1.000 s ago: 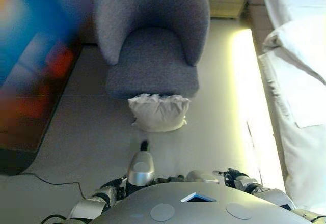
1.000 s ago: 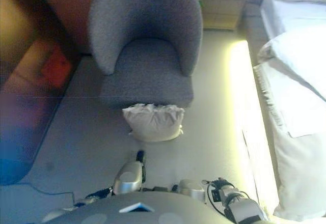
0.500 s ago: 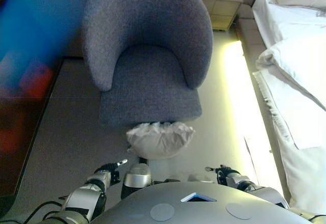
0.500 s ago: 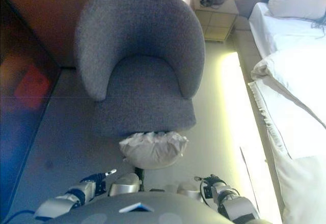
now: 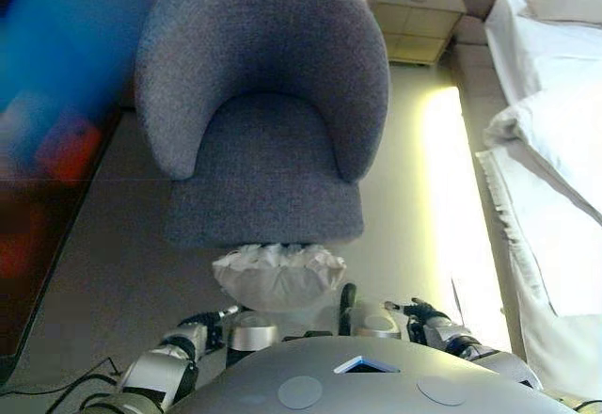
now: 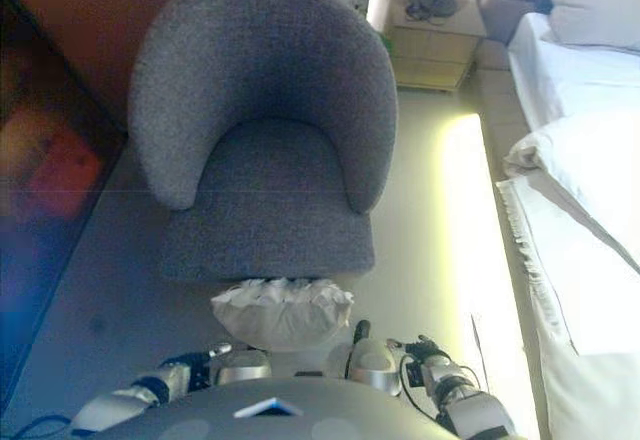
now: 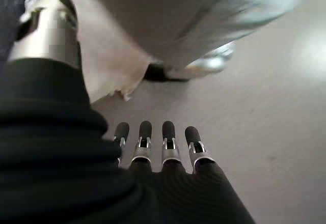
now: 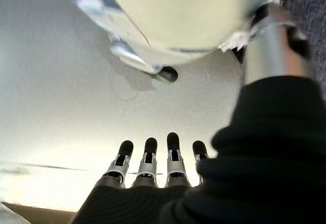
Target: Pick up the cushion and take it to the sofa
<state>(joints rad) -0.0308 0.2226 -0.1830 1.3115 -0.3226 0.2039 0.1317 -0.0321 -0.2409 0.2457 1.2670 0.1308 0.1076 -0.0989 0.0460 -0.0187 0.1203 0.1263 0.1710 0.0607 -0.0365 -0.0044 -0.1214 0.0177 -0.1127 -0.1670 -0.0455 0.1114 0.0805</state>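
A white ruffled cushion [image 5: 277, 278] lies on the floor against the front of the grey armchair [image 5: 268, 122]. It sits just ahead of me, close to my body. My left hand [image 5: 209, 321] is low at the cushion's left side, with straight fingers [image 7: 153, 145] that point at the floor and hold nothing. The cushion's frilled edge [image 7: 109, 79] shows next to its thumb. My right hand [image 5: 420, 316] is low to the right of the cushion, fingers [image 8: 150, 160] straight, also empty. Neither hand touches the cushion.
A bed with white bedding [image 5: 555, 160] runs along the right side. A wooden nightstand [image 5: 419, 19] stands behind the armchair at the right. A dark panel [image 5: 47, 169] lines the left. A bright strip of light crosses the floor [image 5: 442, 179].
The camera has moved closer, so the armchair and the cushion sit lower and nearer in view. Both hands have come forward beside the cushion.
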